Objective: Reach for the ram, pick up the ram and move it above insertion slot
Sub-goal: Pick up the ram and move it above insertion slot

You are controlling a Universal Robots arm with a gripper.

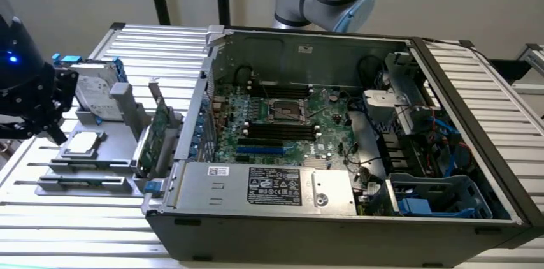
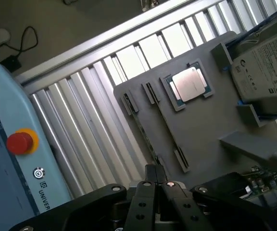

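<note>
Hovering gripper [image 2: 154, 169]; ram [image 2: 145, 137] lies close by.

Soft, even light from overhead. Pale sheen along the counter [image 1: 153, 46] slats, deep shade inside the computer case [image 1: 306, 46]. Small blue light [image 1: 12, 59] glowing at the exterior view's left. Mild glare off the processor lid [image 2: 190, 84] in the wrist view.

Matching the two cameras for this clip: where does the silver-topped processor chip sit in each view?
Exterior view: the processor lies on the grey fixture, at the exterior view's left of the open computer case.
Wrist view: the processor lies flat in a recess of the grey fixture.
Shared landmark: the hard drive, standing next to the processor on the same fixture.
</note>
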